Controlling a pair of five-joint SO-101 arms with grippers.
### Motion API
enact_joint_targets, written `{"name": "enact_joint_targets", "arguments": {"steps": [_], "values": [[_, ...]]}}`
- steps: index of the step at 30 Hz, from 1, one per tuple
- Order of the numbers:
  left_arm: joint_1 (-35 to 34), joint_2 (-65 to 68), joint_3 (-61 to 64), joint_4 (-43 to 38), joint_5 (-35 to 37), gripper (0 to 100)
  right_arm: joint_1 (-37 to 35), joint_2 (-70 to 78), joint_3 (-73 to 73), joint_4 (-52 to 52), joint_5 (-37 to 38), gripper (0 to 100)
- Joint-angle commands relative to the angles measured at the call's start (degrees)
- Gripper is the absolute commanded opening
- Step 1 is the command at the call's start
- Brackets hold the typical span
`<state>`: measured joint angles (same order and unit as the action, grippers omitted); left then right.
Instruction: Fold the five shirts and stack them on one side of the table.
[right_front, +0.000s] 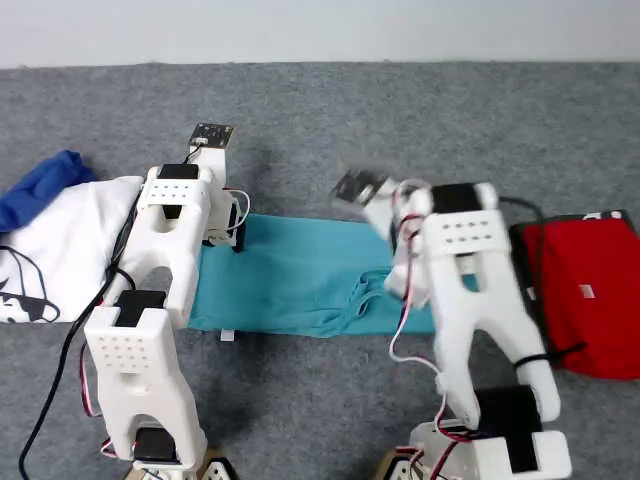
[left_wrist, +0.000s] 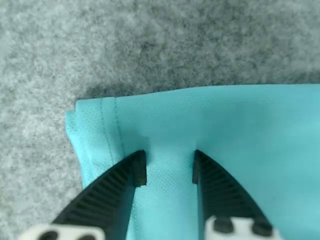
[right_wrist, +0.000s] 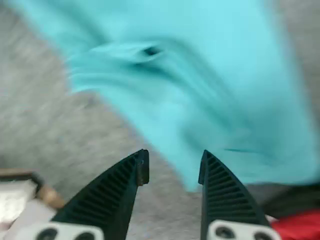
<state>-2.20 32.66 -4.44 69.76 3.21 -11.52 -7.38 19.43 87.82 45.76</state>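
A teal shirt (right_front: 300, 275) lies folded in a long strip across the middle of the grey table. My left gripper (left_wrist: 170, 167) is open, its black fingertips (left_wrist: 139, 167) resting on the teal shirt (left_wrist: 225, 130) close to its hemmed corner. In the high view the left arm (right_front: 175, 215) stands over the strip's left end. My right gripper (right_wrist: 172, 167) is open and held above the teal shirt (right_wrist: 200, 90) near its bunched edge, with nothing between the fingers. The right arm (right_front: 455, 235) is over the strip's right end.
A folded red shirt (right_front: 590, 285) lies at the right edge of the table. A white shirt with a dark print (right_front: 60, 250) and a blue shirt (right_front: 40, 185) lie bunched at the left. Grey felt (right_front: 320, 110) stretches behind the arms.
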Motion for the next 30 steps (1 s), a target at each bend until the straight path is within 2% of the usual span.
{"name": "enact_joint_targets", "arguments": {"steps": [1, 12, 16, 21, 25, 30], "values": [[0.2, 0.3, -1.0, -0.4, 0.3, 16, -3.6, -2.4, 6.5, -4.0, -0.8, 16.9], [0.2, 0.3, -1.0, -0.3, 0.3, 16, -2.1, -2.2, 19.8, -42.1, -4.4, 16.9], [0.2, 0.3, -1.0, -0.3, 0.3, 16, -2.3, -0.2, 23.4, -49.7, -4.3, 16.9], [0.2, 0.3, -1.0, -0.3, 0.3, 16, -2.2, 6.2, 23.7, -51.4, -4.0, 16.9], [0.2, 0.3, -1.0, -0.3, 0.3, 16, -2.1, 3.5, 23.2, -51.1, -4.1, 16.9], [0.2, 0.3, -1.0, -0.3, 0.3, 16, -2.4, -7.1, 18.5, -41.1, -4.4, 16.9]]}}
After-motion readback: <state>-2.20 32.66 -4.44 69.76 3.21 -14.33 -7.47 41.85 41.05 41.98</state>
